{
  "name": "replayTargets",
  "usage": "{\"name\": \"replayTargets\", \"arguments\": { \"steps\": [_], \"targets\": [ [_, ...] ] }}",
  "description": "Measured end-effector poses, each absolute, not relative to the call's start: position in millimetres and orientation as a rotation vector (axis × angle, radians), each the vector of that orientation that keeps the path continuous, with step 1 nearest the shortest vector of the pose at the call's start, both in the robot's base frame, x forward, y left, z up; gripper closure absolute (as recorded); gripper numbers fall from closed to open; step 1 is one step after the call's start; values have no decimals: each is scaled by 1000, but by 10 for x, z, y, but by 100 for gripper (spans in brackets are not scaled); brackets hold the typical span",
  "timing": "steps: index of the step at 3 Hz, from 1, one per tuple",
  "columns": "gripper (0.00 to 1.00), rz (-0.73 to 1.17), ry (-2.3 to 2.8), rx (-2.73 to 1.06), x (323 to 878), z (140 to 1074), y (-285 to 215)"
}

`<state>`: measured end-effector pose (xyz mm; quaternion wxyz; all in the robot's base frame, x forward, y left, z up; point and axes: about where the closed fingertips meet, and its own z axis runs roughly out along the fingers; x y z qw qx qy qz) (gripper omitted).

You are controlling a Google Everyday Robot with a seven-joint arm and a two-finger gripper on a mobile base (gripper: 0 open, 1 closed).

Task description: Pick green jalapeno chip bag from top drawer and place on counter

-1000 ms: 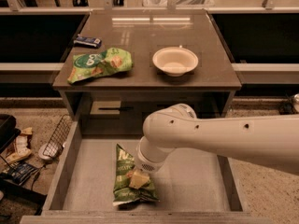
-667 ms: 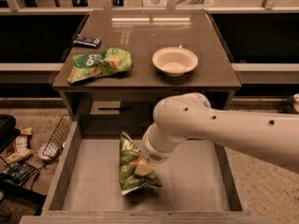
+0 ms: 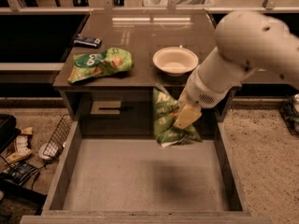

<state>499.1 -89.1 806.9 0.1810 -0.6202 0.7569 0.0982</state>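
- counter (image 3: 140,43): glossy grey-brown top, fills the upper middle of the camera view, light strips reflected near its far edge.
- top drawer (image 3: 121,181): pulled fully open below the counter front, pale flat bottom, low grey walls left and right. Nothing resting on the floor of it; a soft dark shadow patch right of centre.
- arm (image 3: 247,41): thick white link coming in from the upper right, angling down-left across the counter's front right corner.
- green jalapeno chip bag (image 3: 164,113): in the air, off the drawer floor, hanging roughly upright over the back of the drawer, in front of the cabinet face. Top edge sits about level with the counter's front lip, just below the bowl. Not on the counter.
- lighter green bag (image 3: 100,64): lying flat on the counter's front left area, white round letters up.
- white bowl (image 3: 175,60): upright on the counter near the front edge, centre-right, well apart from the lighter bag.
- gripper (image 3: 186,118): at the arm's end, pointing down-left, pale fingers clamped on the right side of the jalapeno bag; it carries the bag.
- small panel: beige, thin dark bar across it, under the counter, left of the hanging bag.
- wire basket (image 3: 58,136): on the floor, touching or just beside the drawer's left wall.
- dark flat object (image 3: 87,41): on the counter's left edge, behind the lighter bag; cannot tell what it is.
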Motion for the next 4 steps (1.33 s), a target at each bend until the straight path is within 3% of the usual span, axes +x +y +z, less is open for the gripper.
{"name": "replayTargets", "arguments": {
  "steps": [3, 4],
  "targets": [
    [100, 379, 2510, -1554, 5678, 8839, -1930],
    [100, 252, 2549, -1355, 5761, 9412, -2492]
  ]
}}
